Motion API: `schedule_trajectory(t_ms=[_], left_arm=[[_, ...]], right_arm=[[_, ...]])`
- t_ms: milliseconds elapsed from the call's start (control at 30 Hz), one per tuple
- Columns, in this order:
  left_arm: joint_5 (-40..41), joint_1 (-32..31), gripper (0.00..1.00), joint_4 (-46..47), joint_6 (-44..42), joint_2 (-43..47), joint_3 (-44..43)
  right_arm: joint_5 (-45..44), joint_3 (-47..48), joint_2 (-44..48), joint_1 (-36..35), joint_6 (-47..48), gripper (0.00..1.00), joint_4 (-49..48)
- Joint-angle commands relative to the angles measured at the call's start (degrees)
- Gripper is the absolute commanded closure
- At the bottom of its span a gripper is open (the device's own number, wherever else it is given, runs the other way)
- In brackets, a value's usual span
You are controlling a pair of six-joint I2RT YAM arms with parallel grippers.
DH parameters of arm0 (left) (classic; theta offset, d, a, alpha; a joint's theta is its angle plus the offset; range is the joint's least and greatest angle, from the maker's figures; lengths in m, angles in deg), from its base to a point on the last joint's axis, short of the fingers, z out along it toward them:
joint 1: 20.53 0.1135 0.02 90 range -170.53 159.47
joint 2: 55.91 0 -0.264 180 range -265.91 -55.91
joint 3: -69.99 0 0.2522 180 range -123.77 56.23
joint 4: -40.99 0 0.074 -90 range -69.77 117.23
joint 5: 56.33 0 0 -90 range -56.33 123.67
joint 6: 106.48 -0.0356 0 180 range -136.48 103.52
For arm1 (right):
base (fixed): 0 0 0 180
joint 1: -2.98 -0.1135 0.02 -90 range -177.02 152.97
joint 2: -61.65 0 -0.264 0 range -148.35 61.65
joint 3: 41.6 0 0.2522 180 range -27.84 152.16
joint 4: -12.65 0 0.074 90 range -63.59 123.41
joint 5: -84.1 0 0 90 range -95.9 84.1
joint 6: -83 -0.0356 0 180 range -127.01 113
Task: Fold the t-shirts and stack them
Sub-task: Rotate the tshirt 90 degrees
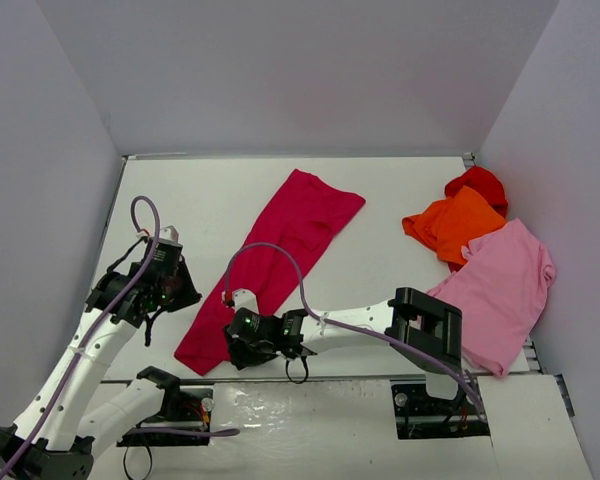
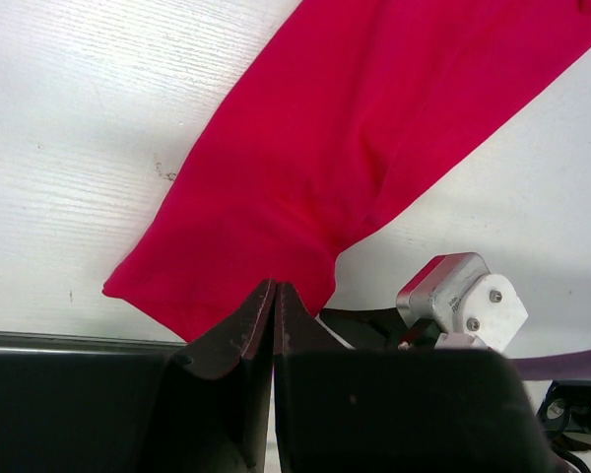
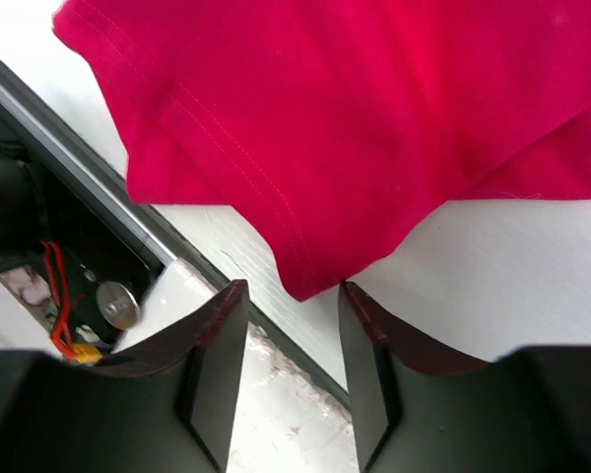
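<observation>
The large crimson t-shirt (image 1: 280, 255) lies as a long narrow strip running from the table's middle down toward the near edge. My right gripper (image 1: 234, 346) is low at its near end, open, and the shirt's corner (image 3: 310, 281) pokes just between its fingertips (image 3: 294, 291) without being pinched. My left gripper (image 1: 188, 292) hovers just left of the strip, shut on nothing (image 2: 274, 288), with the crimson t-shirt (image 2: 315, 168) ahead of its tips. At the right lie a light pink t-shirt (image 1: 500, 285), an orange one (image 1: 450, 225) and a bright red one (image 1: 477, 183), bunched together.
The table's near edge, a dark metal strip (image 3: 89, 168), runs right under the right gripper. Grey walls enclose the table on three sides. A purple cable (image 1: 280, 255) loops over the crimson shirt. The right arm's dark joint block (image 1: 425, 318) sits beside the pink shirt.
</observation>
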Motion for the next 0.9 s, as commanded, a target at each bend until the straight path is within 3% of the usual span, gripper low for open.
schedule_trajectory(t_ms=[0, 67, 200, 300, 600, 867], left_arm=[[-0.2, 0.3, 1.00, 0.6, 0.7, 0.5, -0.8], [-0.1, 0.3, 1.00, 0.4, 0.6, 0.6, -0.9], [0.3, 0.3, 1.00, 0.1, 0.5, 0.8, -0.4], [0.5, 0.3, 1.00, 0.1, 0.5, 0.7, 0.0], [0.0, 0.3, 1.00, 1.1, 0.7, 1.2, 1.0], [3.4, 0.4, 1.00, -1.7, 0.7, 3.4, -1.5]], right_arm=[[-2.2, 1.4, -1.3, 0.3, 0.2, 0.80, -3.5], [-1.8, 1.9, -2.1, 0.4, 0.5, 0.89, -3.5], [-1.3, 2.9, -2.9, 0.4, 0.8, 0.90, -3.6], [-1.0, 3.2, -2.7, 0.3, 1.2, 1.00, -3.7], [-1.3, 13.2, -2.7, 0.4, 5.5, 1.00, -2.7], [3.9, 22.8, -9.0, 0.8, 6.9, 1.00, -2.6]])
